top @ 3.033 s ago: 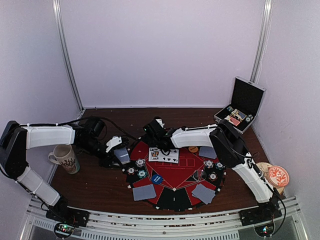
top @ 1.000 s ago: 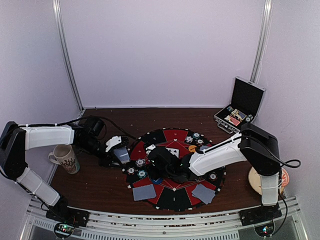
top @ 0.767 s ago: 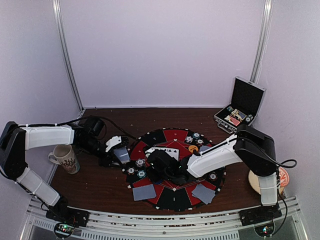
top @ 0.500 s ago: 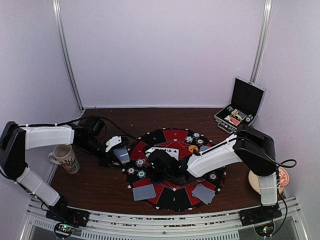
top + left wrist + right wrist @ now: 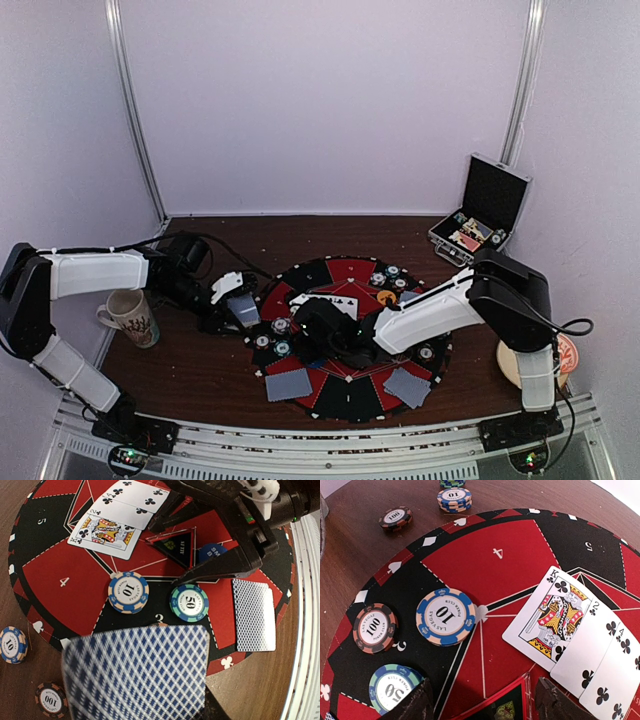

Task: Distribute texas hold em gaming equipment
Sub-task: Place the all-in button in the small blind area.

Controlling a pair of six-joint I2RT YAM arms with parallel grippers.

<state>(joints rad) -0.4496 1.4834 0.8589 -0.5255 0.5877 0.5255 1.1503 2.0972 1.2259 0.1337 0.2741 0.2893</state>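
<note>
On the round red-and-black mat (image 5: 345, 395) lie face-up cards (image 5: 560, 615), a K, 2 and 4 of clubs. Left of them sit a blue 10 chip (image 5: 445, 616), a 100 chip (image 5: 375, 628) and a teal 50 chip (image 5: 395, 687). My right gripper (image 5: 482, 707) hovers low over the mat's centre, open, the black triangular all-in marker between its fingers (image 5: 215, 570). A blue button disc (image 5: 212, 552) is half hidden behind one finger. My left gripper (image 5: 240, 308) stays at the mat's left edge, shut on blue-backed playing cards (image 5: 135, 675) that hide its jaws.
Face-down cards (image 5: 288, 384) (image 5: 407, 387) lie at the mat's near edge, an orange disc (image 5: 385, 297) and more chips (image 5: 390, 272) at its far side. Loose chips (image 5: 395, 517) rest on the wood. A patterned mug (image 5: 130, 317) stands left, an open case (image 5: 480, 215) back right, round coasters (image 5: 545, 355) right.
My right gripper's jaws have spread wider and the arm has edged a little left over the mat's centre. The left arm and its cards have not moved.
</note>
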